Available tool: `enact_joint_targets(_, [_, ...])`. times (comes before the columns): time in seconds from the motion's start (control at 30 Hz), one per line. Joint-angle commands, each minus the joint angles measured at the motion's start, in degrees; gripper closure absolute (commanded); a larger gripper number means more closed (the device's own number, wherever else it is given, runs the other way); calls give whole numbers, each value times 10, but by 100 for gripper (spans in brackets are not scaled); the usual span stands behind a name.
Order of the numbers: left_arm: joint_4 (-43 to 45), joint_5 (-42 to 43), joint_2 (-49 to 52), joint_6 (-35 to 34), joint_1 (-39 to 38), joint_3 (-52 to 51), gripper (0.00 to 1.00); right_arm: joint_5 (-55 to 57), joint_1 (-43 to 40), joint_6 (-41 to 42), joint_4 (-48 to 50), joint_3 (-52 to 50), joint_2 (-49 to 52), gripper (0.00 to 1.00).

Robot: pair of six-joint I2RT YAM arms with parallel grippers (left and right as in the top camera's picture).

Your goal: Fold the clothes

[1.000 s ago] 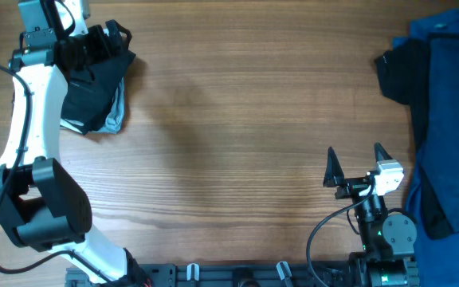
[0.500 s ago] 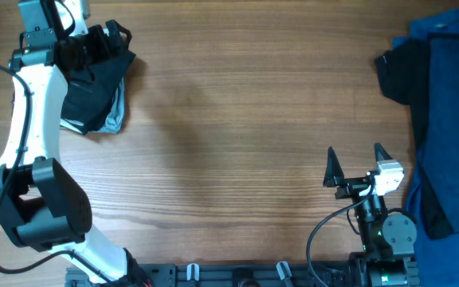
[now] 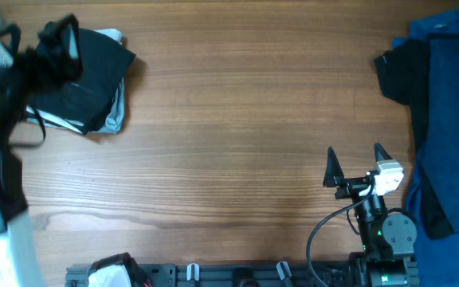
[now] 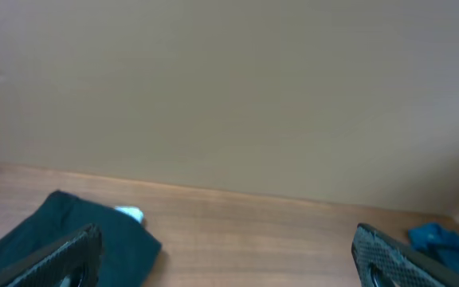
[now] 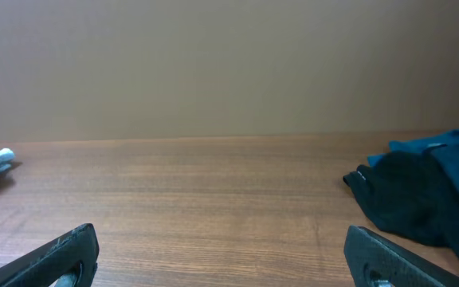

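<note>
Your left gripper (image 4: 229, 253) and right gripper (image 3: 355, 155) gape wide, empty; a high left swing (it's blurred overhead) could unfold the black garment (image 3: 86, 84) beside it.

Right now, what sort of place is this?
Probably a robotics lab bench for laundry folding: a wooden table against a plain beige wall, the right gripper open at its near edge, a black garment at one side and a dark-blue clothes heap at the other.
</note>
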Motion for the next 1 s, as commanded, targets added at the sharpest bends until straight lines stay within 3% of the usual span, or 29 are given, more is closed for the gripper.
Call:
enact_joint_targets(0.0, [-38, 3, -82, -3, -21, 1, 0, -9, 2, -10, 2, -1, -2, 1])
enact_joint_targets(0.1, [-89, 3, -150, -3, -40, -9, 0, -9, 2, -10, 2, -1, -2, 0])
enact_joint_targets(0.2, [-71, 3, -213, -3, -60, -97, 0, -9, 2, -10, 2, -1, -2, 0])
enact_joint_targets(0.47, [236, -14, -358, -3, -73, -536, 0, -9, 2, -10, 2, -1, -2, 0])
enact_joint_targets(0.63, [432, -18, -416, -3, -73, -721, 0, -9, 2, -10, 2, -1, -2, 0])
enact_joint_targets(0.8, [465, -107, -477, -3, -121, -806, 0, -9, 2, -10, 2, -1, -2, 0])
enact_joint_targets(0.97, [466, -128, -481, -3, -129, -848, 0, -9, 2, -10, 2, -1, -2, 1])
